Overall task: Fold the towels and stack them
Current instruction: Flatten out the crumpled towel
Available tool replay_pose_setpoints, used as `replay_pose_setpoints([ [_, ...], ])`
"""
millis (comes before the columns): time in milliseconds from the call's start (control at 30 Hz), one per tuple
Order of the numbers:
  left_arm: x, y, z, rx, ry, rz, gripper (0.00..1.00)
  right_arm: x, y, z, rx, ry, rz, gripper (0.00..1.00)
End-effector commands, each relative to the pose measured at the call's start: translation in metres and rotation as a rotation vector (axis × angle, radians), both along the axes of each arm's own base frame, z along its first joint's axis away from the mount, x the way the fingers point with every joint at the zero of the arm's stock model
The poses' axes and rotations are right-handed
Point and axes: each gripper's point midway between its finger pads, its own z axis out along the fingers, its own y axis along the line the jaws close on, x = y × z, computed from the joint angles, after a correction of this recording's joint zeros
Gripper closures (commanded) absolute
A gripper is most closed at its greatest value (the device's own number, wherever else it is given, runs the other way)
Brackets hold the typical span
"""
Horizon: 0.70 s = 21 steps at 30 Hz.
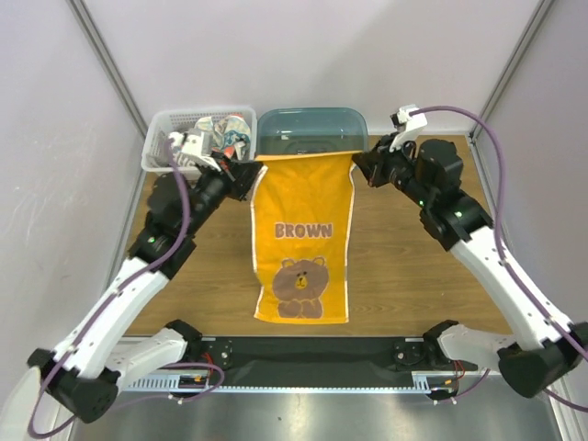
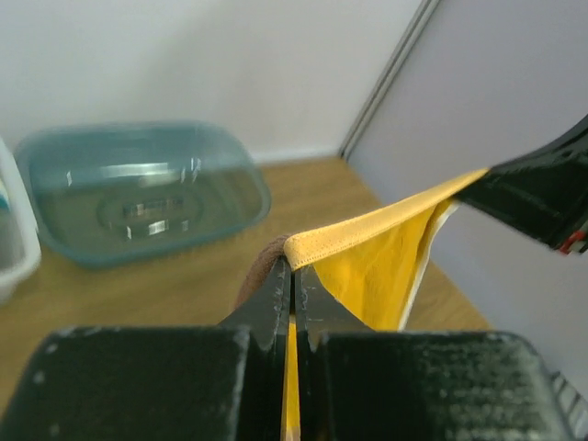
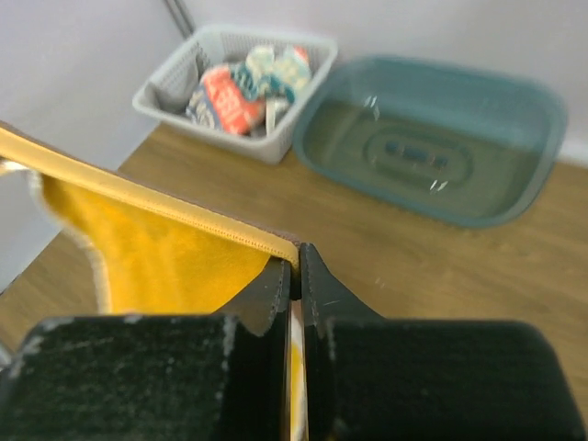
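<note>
at the far corners of the orange towel [image 1: 303, 230], left gripper [image 1: 250, 176] and right gripper [image 1: 360, 163] each pinch cloth, its length running nearward.

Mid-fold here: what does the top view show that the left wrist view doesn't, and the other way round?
Only the top view: the towel's full orange face with BROWN and the bear, both arms whole, and a printed cloth in the basket.
Only the left wrist view: the left jaws shut tight on the towel's corner hem, seen close, with its brown back beside them.
Both: the tub, the table, and the towel's top edge stretched across to the right jaws.
</note>
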Motion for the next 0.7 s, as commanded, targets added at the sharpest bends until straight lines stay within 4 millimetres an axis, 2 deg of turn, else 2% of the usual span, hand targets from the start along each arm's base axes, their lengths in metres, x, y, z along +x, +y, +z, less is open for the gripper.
replay_pose_setpoints([
  [0,0.02,0.004,-0.015,-0.049,0.011,-0.021,1.0,0.026,-0.007,-0.031,0.054,0.076,0.011,1.0],
  [33,0.032,-0.001,-0.039,-0.028,0.057,-0.022,1.0,0.032,-0.004,-0.044,0.061,0.088,0.033,1.0],
  [67,0.039,0.0,-0.045,-0.026,0.064,-0.018,1.0,0.043,-0.002,-0.063,0.061,0.135,0.033,1.0],
  [100,0.043,-0.005,-0.052,-0.014,0.064,-0.04,1.0,0.051,-0.005,-0.073,0.064,0.154,0.03,1.0],
  [133,0.048,-0.006,-0.069,-0.003,0.088,-0.041,1.0,0.057,-0.003,-0.08,0.066,0.159,0.042,1.0],
  [167,0.059,-0.007,-0.085,0.008,0.113,-0.036,1.0,0.066,0.003,-0.104,0.05,0.214,0.06,1.0],
  [200,0.063,-0.009,-0.083,0.011,0.065,-0.056,1.0,0.073,0.002,-0.112,0.04,0.219,0.062,1.0],
  [233,0.063,-0.015,-0.094,0.03,0.067,-0.091,1.0,0.078,0.002,-0.125,0.031,0.246,0.066,1.0],
  [267,0.074,-0.018,-0.111,0.081,0.063,-0.106,1.0,0.086,0.006,-0.139,0.026,0.261,0.082,1.0],
  [300,0.078,-0.019,-0.114,0.102,0.044,-0.111,1.0,0.094,0.005,-0.144,0.03,0.255,0.081,1.0],
  [367,0.094,-0.019,-0.138,0.182,0.048,-0.115,0.99,0.103,0.005,-0.154,0.039,0.267,0.098,1.0],
  [400,0.101,-0.019,-0.143,0.197,0.036,-0.12,1.0,0.112,0.006,-0.164,0.044,0.276,0.1,1.0],
  [433,0.101,-0.023,-0.148,0.212,0.024,-0.174,1.0,0.117,0.003,-0.168,0.052,0.282,0.11,1.0],
  [467,0.107,-0.018,-0.154,0.239,0.004,-0.182,1.0,0.122,0.002,-0.172,0.055,0.286,0.116,1.0],
  [500,0.112,-0.02,-0.167,0.255,0.008,-0.212,1.0,0.129,0.001,-0.167,0.063,0.273,0.12,1.0],
  [533,0.115,-0.019,-0.17,0.265,-0.009,-0.225,1.0,0.135,-0.002,-0.177,0.066,0.295,0.133,1.0],
  [600,0.122,-0.016,-0.184,0.313,-0.012,-0.243,1.0,0.141,-0.003,-0.179,0.07,0.304,0.155,1.0],
  [633,0.127,-0.016,-0.181,0.333,-0.027,-0.242,1.0,0.145,-0.001,-0.183,0.066,0.312,0.177,1.0],
  [667,0.127,-0.015,-0.19,0.381,-0.014,-0.257,1.0,0.148,-0.003,-0.186,0.066,0.319,0.178,1.0],
])
